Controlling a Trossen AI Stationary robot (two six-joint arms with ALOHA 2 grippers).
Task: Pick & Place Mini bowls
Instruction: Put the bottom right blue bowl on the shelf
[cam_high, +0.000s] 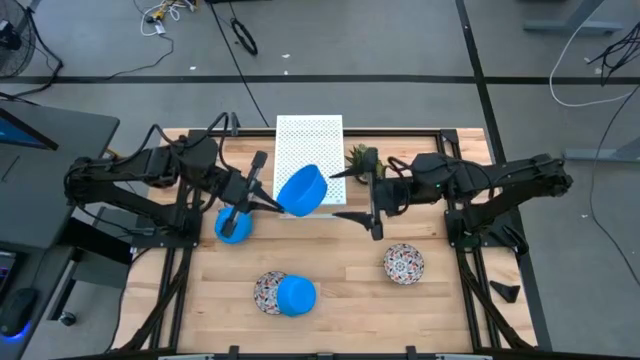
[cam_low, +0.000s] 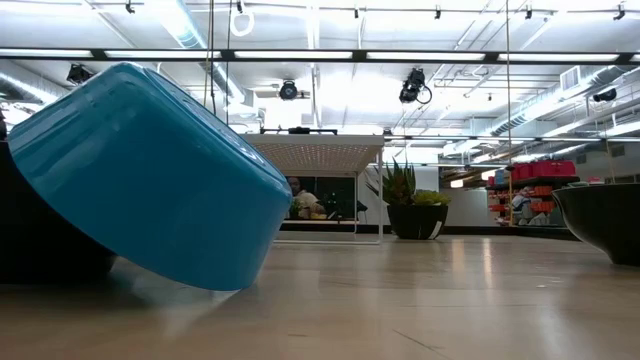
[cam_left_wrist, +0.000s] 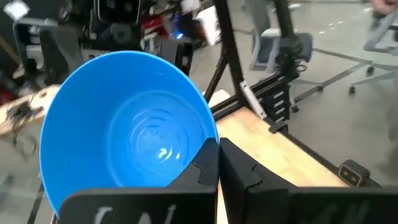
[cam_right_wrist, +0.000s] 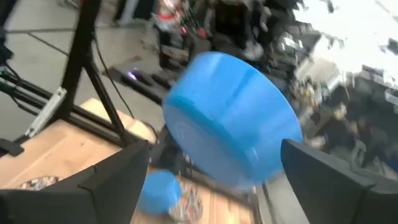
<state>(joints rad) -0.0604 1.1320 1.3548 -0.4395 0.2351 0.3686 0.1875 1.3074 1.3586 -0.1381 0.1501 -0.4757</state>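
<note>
The left arm reaches in from its side of the surface (cam_high: 340, 300) toward the middle, and its gripper (cam_high: 268, 200) has its fingers (cam_left_wrist: 205, 171) clamped on the rim of a blue bowl (cam_high: 302, 190), which it holds tilted in the air in front of the white perforated box (cam_high: 309, 140). In the left wrist view the bowl's open inside faces the camera, with the rim pinched between the two dark fingers.

The right arm stretches in from the opposite side, its gripper (cam_high: 366, 198) level with the held bowl and just beside it. Its fingers (cam_right_wrist: 118, 177) are spread wide and grip nothing; in the right wrist view the bowl's underside sits between and beyond them.

On the wooden surface, a second blue bowl (cam_high: 233, 226) rests under the left arm. Nearer the front edge a third blue bowl (cam_high: 297, 296) sits against a patterned bowl (cam_high: 268, 291), and another patterned bowl (cam_high: 403, 264) stands alone on the right side. A small potted plant (cam_high: 362, 158) stands beside the box. Cables (cam_high: 243, 38) trail over the grey floor beyond.
</note>
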